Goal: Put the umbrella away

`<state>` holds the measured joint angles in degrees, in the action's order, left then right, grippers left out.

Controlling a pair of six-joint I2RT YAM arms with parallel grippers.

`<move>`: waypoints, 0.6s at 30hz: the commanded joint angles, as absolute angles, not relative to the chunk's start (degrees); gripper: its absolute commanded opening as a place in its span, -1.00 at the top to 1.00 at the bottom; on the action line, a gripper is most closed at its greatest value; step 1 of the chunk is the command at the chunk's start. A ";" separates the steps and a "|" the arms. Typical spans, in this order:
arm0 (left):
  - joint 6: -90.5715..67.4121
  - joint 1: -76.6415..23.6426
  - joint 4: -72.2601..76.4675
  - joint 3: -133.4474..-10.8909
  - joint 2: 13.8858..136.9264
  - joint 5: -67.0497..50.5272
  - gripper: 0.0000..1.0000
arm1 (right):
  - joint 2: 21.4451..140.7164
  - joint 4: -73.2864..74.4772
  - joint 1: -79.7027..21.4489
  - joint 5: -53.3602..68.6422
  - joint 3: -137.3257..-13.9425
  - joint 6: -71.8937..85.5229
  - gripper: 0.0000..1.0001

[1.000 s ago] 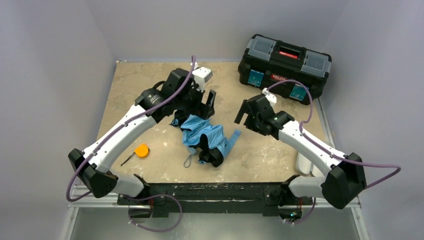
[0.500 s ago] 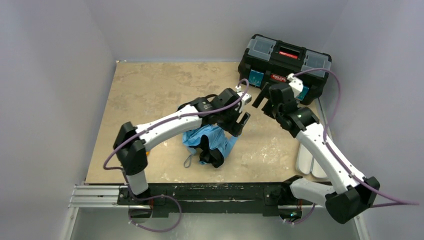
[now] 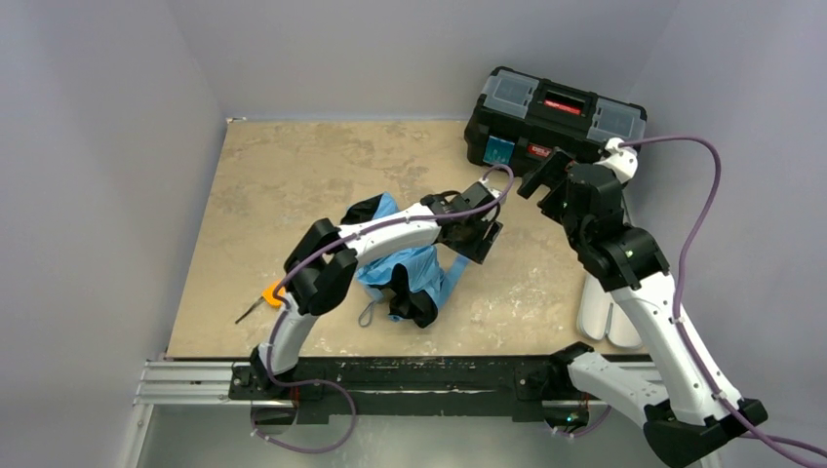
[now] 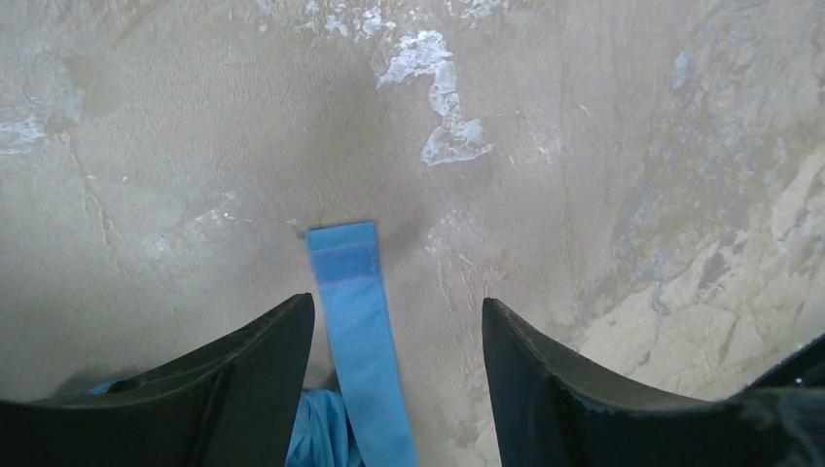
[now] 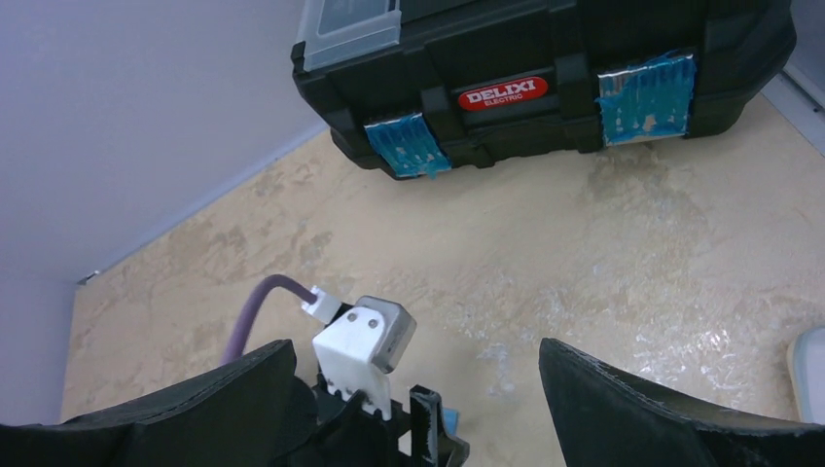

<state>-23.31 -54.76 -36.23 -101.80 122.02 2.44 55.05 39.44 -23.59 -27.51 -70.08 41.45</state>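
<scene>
Left pincer (image 4: 397, 309), right pincer (image 5: 416, 350): both agape

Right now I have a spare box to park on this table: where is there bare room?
The widest bare patch is the far left of the table, between the back edge, the toolbox and the umbrella. A smaller one lies near right, between the umbrella and the pale case. Crowded: the centre, umbrella under the left pincer.

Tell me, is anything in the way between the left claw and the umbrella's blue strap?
Nothing visible is. The left gripper hangs right over the strap, which lies flat on the bare table between its open fingers and runs back to the crumpled umbrella.
</scene>
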 commanded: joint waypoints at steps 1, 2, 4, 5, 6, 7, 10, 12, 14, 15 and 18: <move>-25.38 -53.86 -34.30 -104.37 124.63 3.26 -0.23 | 53.00 38.41 -23.45 -27.75 -72.26 39.75 -0.98; -25.59 -53.79 -34.27 -104.27 124.93 3.77 -0.21 | 52.78 38.32 -23.42 -27.44 -72.24 39.73 -0.98; -25.75 -53.75 -33.90 -103.58 125.30 4.63 -0.19 | 52.55 38.17 -23.46 -26.54 -71.81 39.68 -0.98; -25.90 -53.63 -33.72 -103.20 125.37 5.14 -0.18 | 52.51 38.07 -23.44 -26.08 -71.70 39.70 -0.98; -26.02 -53.52 -33.60 -102.77 125.53 5.33 -0.17 | 52.55 37.99 -23.41 -25.54 -71.50 39.77 -0.98; -26.21 -53.25 -33.50 -102.35 125.85 5.24 -0.16 | 52.56 37.78 -23.43 -24.81 -71.22 39.73 -0.98; -27.33 -52.57 -33.40 -101.00 126.87 5.20 -0.10 | 52.48 37.36 -23.47 -22.82 -70.58 39.92 -0.98; -28.21 -52.27 -32.60 -99.45 127.15 5.16 -0.05 | 52.39 37.18 -23.40 -22.24 -70.20 39.90 -0.97; -28.64 -52.19 -31.30 -98.07 127.46 4.14 0.01 | 52.38 37.18 -23.44 -22.18 -69.97 39.95 -0.97; -28.88 -52.20 -30.95 -97.60 127.71 3.98 0.04 | 52.38 37.18 -23.42 -22.27 -69.96 39.92 -0.97; -29.87 -52.21 -30.26 -96.34 128.82 3.36 0.14 | 52.36 37.28 -23.47 -22.31 -70.03 39.98 -0.97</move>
